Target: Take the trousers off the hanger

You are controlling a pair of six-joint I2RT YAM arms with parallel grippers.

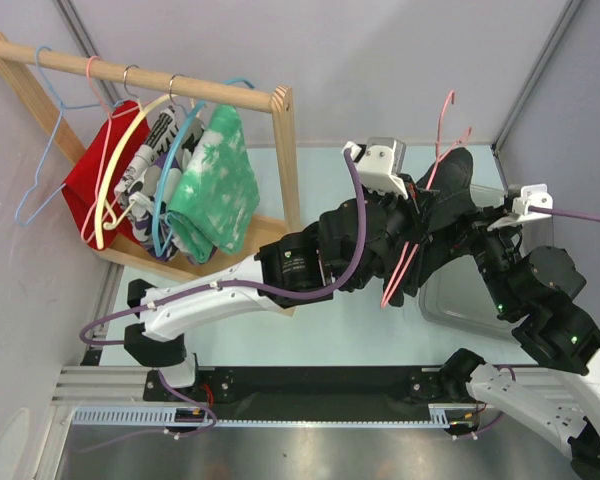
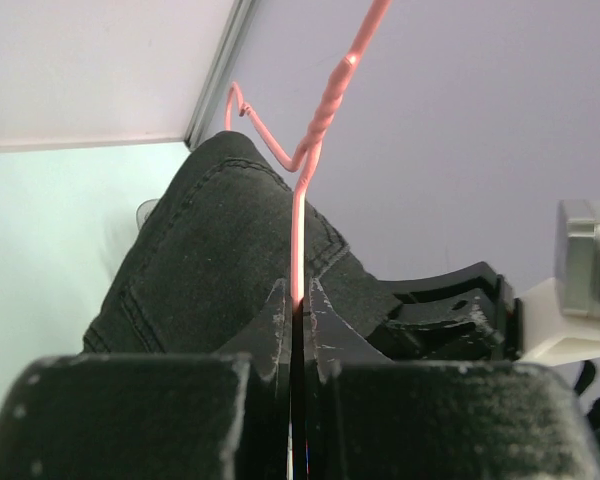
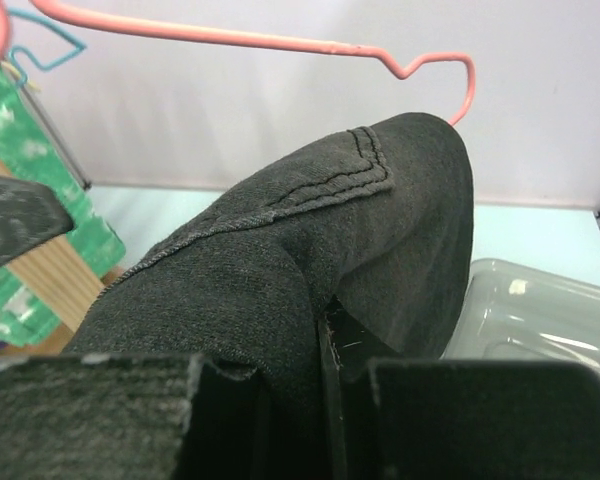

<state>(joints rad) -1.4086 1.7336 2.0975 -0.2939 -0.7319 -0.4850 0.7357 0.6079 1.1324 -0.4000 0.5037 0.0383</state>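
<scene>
Dark grey trousers [image 1: 448, 205] hang over a pink wire hanger [image 1: 412, 250] held in the air right of centre. My left gripper [image 2: 298, 300] is shut on the hanger's wire [image 2: 298, 240], just in front of the trousers [image 2: 210, 260]. My right gripper [image 3: 315, 340] is shut on the trousers [image 3: 280, 260], with the cloth pinched between its jaws and draped over one finger. The pink hanger [image 3: 230, 40] runs above the cloth in the right wrist view.
A wooden rack [image 1: 280, 150] at the back left holds several hangers with a red cloth [image 1: 90, 180], a patterned garment [image 1: 155, 165] and a green-white one [image 1: 215, 185]. A clear plastic bin [image 1: 460, 300] lies under the right arm; it also shows in the right wrist view [image 3: 550, 310].
</scene>
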